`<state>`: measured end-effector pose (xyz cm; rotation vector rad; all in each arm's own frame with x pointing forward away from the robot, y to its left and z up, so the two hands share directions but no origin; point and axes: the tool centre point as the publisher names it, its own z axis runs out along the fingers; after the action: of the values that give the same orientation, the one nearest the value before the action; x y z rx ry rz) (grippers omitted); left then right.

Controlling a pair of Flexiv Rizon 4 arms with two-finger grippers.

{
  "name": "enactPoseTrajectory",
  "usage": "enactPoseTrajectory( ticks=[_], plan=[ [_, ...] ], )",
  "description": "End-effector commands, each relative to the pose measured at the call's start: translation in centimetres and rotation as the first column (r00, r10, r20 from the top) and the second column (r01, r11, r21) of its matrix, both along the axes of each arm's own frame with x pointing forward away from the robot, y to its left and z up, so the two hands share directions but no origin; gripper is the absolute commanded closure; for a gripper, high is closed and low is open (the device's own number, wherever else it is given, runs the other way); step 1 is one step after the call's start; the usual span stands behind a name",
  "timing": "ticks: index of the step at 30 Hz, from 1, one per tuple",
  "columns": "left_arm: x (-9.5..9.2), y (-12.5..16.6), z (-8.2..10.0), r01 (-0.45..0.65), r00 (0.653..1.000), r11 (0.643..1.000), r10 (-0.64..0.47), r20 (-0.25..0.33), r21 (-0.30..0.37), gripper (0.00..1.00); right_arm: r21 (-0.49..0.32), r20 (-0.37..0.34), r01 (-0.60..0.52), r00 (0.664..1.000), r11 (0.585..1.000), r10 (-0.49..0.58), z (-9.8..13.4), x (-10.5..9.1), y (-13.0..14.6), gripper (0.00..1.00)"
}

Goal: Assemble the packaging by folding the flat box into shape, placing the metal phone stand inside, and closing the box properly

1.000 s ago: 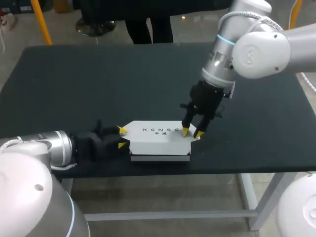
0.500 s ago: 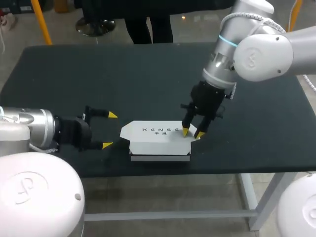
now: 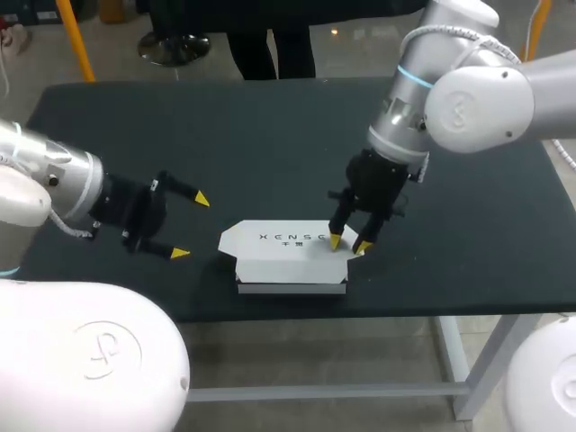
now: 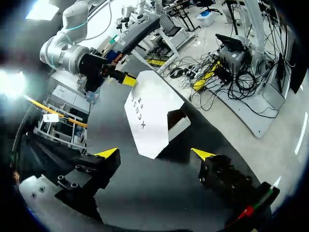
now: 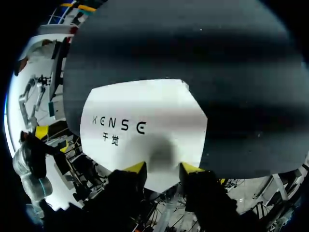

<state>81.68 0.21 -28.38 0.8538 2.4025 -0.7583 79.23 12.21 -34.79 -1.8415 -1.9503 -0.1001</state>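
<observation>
The white box (image 3: 286, 258) lies near the table's front edge with its printed lid (image 3: 288, 239) down flat. My left gripper (image 3: 190, 226) is open, a little to the left of the box's tapered left end and not touching it. Seen from the left wrist, the box (image 4: 152, 113) lies ahead of the spread left gripper (image 4: 154, 153), with my right gripper (image 4: 116, 77) at its far end. My right gripper (image 3: 349, 244) points down onto the lid's right end, open. In the right wrist view the lid (image 5: 145, 125) narrows between the right gripper's (image 5: 164, 168) tips. No phone stand shows.
The dark table (image 3: 225, 135) stretches bare behind the box and to both sides. The box sits close to the front edge (image 3: 387, 306).
My left gripper has opened wide and drawn back leftwards from the box's left end. The right gripper has stayed on the lid's right end. The box has not moved.
</observation>
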Motion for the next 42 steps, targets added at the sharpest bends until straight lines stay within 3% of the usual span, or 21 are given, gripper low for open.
enactPoseTrajectory(
  ticks=[1,3,5,6,8,10,11,12,25,28,30,31,33,34,42],
  plan=[
    [0.3,0.1,0.2,0.084,0.987,0.987,-0.064,-0.148,0.137,0.00,-0.005,0.001,0.000,1.000,1.000,0.000,-0.3,0.0,0.2,0.52],
    [0.7,-0.6,0.0,0.099,0.977,0.989,-0.075,-0.202,0.112,0.00,-0.007,0.003,0.001,1.000,1.000,-0.001,-0.2,-0.1,0.1,0.52],
    [1.3,-1.3,0.6,0.053,0.960,0.992,-0.019,-0.280,0.117,0.00,-0.008,0.005,0.004,1.000,1.000,-0.004,-0.2,-0.1,-0.1,0.52],
    [1.7,-1.9,1.0,0.002,0.937,0.988,0.053,-0.345,0.157,0.00,-0.008,0.005,0.006,1.000,1.000,-0.006,-0.2,-0.1,-0.2,0.52],
    [2.2,-3.1,1.4,-0.084,0.895,0.965,0.183,-0.407,0.250,0.00,-0.010,0.004,0.009,1.000,1.000,-0.009,-0.3,-0.1,-0.3,0.52],
    [3.2,-3.8,2.0,-0.124,0.781,0.933,0.302,-0.546,0.339,0.00,-0.011,0.004,0.012,1.000,1.000,-0.012,-0.3,-0.1,-0.4,0.52],
    [3.9,-4.3,2.2,-0.223,0.684,0.887,0.438,-0.583,0.405,0.00,-0.010,0.004,0.013,1.000,1.000,-0.013,-0.3,-0.1,-0.5,0.52],
    [4.5,-4.8,2.0,-0.374,0.587,0.794,0.603,-0.541,0.479,0.00,-0.010,0.004,0.015,1.000,1.000,-0.015,-0.3,-0.1,-0.5,0.52],
    [4.6,-4.8,2.0,-0.364,0.580,0.799,0.597,-0.554,0.479,0.00,-0.008,0.007,0.021,1.000,1.000,-0.021,-0.2,-0.2,-0.8,0.52],
    [4.9,-5.0,1.9,-0.381,0.465,0.779,0.628,-0.624,0.498,0.00,-0.007,0.006,0.024,1.000,1.000,-0.024,-0.2,-0.2,-0.9,0.52],
    [5.2,-5.1,1.8,-0.421,0.319,0.737,0.666,-0.674,0.529,0.00,-0.007,0.005,0.026,1.000,1.000,-0.026,-0.3,-0.2,-0.9,0.52],
    [5.4,-5.0,1.7,-0.469,0.203,0.682,0.702,-0.683,0.562,0.00,-0.008,0.004,0.027,1.000,1.000,-0.027,-0.3,-0.2,-0.9,0.52],
    [6.4,-5.0,1.2,-0.680,-0.088,0.403,0.785,-0.613,0.612,0.00,-0.008,0.004,0.028,1.000,1.000,-0.028,-0.3,-0.2,-1.0,0.52],
    [6.7,-4.7,1.0,-0.742,-0.182,0.282,0.789,-0.587,0.609,0.00,-0.008,0.004,0.029,1.000,1.000,-0.029,-0.3,-0.2,-1.0,0.52],
    [6.7,-4.7,1.0,-0.742,-0.182,0.282,0.789,-0.587,0.609,0.00,-0.006,0.009,0.029,1.000,1.000,-0.029,-0.3,-0.1,-0.8,0.52]
  ],
)
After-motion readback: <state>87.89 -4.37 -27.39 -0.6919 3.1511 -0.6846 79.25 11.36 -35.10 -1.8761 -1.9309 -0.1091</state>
